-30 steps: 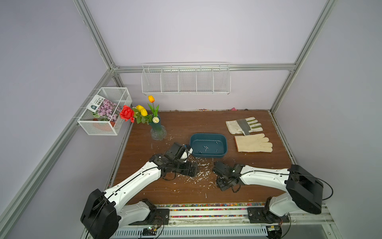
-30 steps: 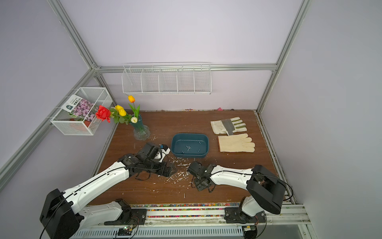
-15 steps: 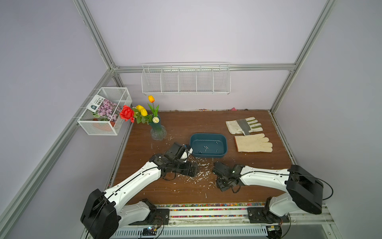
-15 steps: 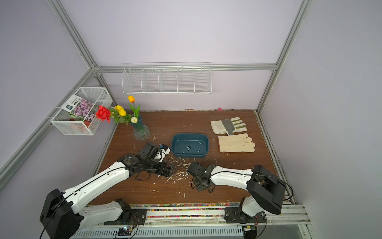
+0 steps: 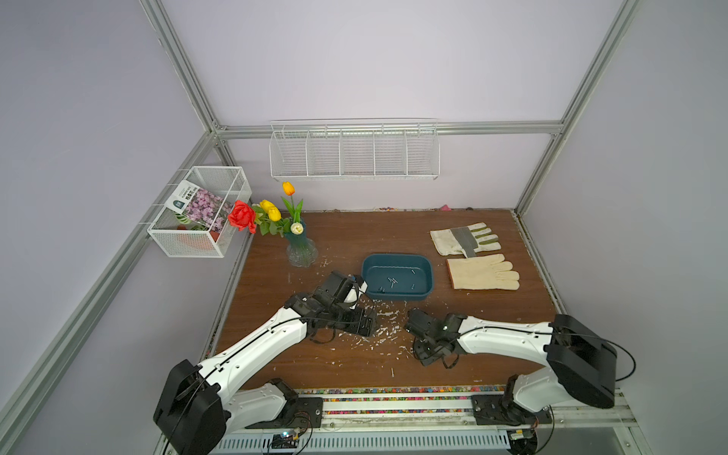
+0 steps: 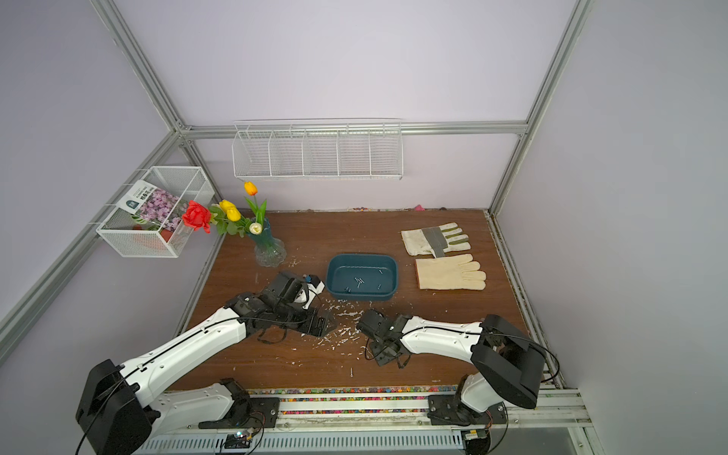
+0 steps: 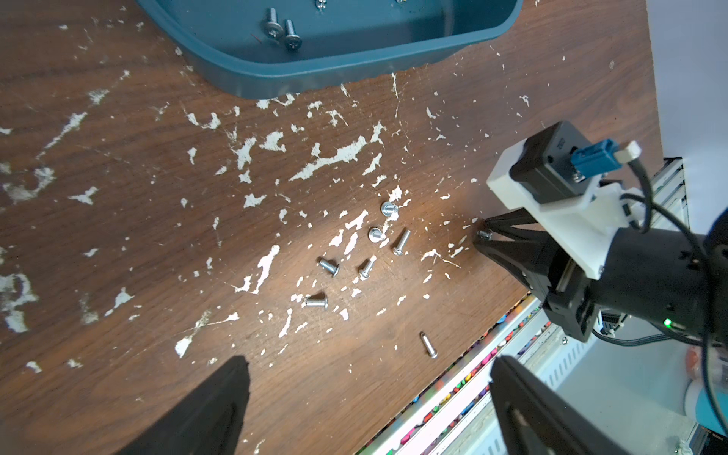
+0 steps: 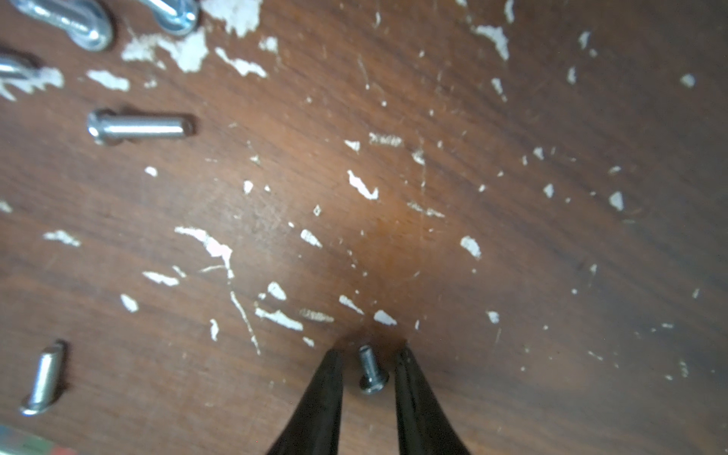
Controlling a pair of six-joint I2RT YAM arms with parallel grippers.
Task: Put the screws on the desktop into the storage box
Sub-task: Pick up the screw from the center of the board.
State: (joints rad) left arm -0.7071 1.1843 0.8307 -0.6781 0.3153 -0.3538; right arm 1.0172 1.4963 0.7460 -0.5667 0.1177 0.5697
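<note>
Several silver screws (image 7: 366, 252) lie loose on the scratched brown desktop (image 5: 354, 236), in front of the teal storage box (image 5: 394, 296) (image 6: 361, 257) (image 7: 315, 75), which holds several more. My right gripper (image 8: 368, 350) (image 5: 409, 325) is down at the board. Its narrow black fingertips (image 8: 335, 358) straddle one small dark screw (image 8: 369, 370), with a thin gap on each side. My left gripper (image 7: 368, 364) (image 5: 364, 323) hovers wide open over the cluster and holds nothing. One lone screw (image 5: 392, 371) lies near the front edge.
Two work gloves (image 5: 465, 240) (image 5: 482, 272) lie right of the box. A glass vase of flowers (image 5: 301, 252) stands at the back left. White wire baskets (image 5: 354, 151) (image 5: 201, 212) hang on the walls. A coloured strip and rail run along the front edge.
</note>
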